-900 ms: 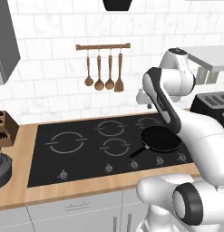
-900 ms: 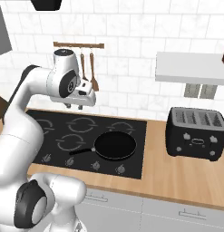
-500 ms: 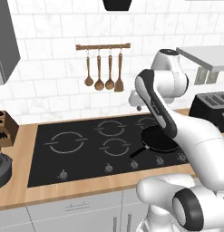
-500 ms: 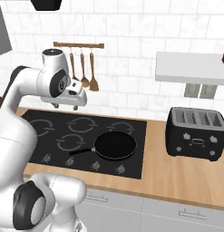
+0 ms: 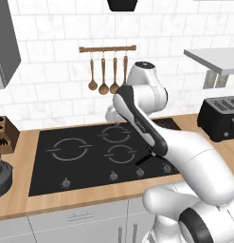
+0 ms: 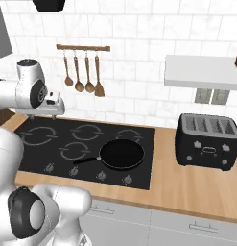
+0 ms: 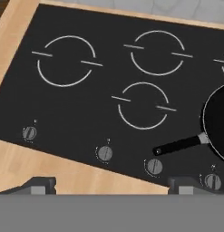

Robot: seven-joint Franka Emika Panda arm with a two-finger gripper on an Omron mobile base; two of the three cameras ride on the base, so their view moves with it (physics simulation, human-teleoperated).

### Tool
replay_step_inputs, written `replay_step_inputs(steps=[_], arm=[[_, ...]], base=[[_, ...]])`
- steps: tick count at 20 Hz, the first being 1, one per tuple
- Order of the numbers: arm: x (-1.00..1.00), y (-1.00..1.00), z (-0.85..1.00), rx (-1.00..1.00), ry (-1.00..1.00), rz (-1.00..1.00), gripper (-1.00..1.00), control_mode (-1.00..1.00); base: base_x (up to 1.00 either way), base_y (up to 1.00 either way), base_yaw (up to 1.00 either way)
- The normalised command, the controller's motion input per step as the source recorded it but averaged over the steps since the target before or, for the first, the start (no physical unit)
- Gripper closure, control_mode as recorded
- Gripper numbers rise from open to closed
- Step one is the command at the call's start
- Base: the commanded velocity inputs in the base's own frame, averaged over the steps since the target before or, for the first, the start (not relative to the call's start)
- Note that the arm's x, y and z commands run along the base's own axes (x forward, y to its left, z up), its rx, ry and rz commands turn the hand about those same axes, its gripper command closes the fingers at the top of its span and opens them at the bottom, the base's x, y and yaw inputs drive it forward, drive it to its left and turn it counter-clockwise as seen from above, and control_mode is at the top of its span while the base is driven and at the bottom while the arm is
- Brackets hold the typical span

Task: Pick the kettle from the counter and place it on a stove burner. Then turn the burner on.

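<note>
The kettle point(image 5: 0, 174), dark grey and round, sits on the tan counter point(image 5: 23, 199) at the far left edge of the left base view, cut off by the frame. The wide stove burner point(image 5: 71, 148) point(image 7: 65, 61) is the leftmost ring on the black glass hob. My gripper point(image 7: 112, 186) hangs above the hob's front edge, its two fingertips point(image 7: 38, 186) far apart, open with nothing between them. In the right base view the hand point(image 6: 45, 106) hovers over the hob's left part, well away from the kettle.
A black frying pan point(image 6: 121, 154) point(image 7: 220, 122) rests on the hob's front right ring, handle pointing left. A row of knobs point(image 7: 104, 153) lines the hob front. A knife block point(image 5: 2, 135) stands behind the kettle. A toaster point(image 6: 206, 141) is right; wooden utensils point(image 6: 84, 72) hang behind.
The arm has swung left, from over the hob's right side near the pan to above its left half. The pan and kettle have not moved.
</note>
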Motion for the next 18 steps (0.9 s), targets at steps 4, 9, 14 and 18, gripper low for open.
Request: replay_step_inputs(steps=[4, 9, 14, 18], arm=[[0.03, 1.0, -0.28, 0.0, 0.0, 0.41, -1.0, -1.0], [0.02, 0.99, -0.23, 0.0, 0.01, 0.45, -1.0, -1.0], [0.0, 1.0, -0.09, 0.0, 0.03, 0.46, -1.0, -1.0], [-0.06, 0.99, -0.13, -0.03, 0.01, 0.44, -1.0, -1.0]], base=[[0.0, 0.0, 0.0], [0.0, 0.0, 0.0], [0.0, 0.0, 0.0], [0.0, 0.0, 0.0]])
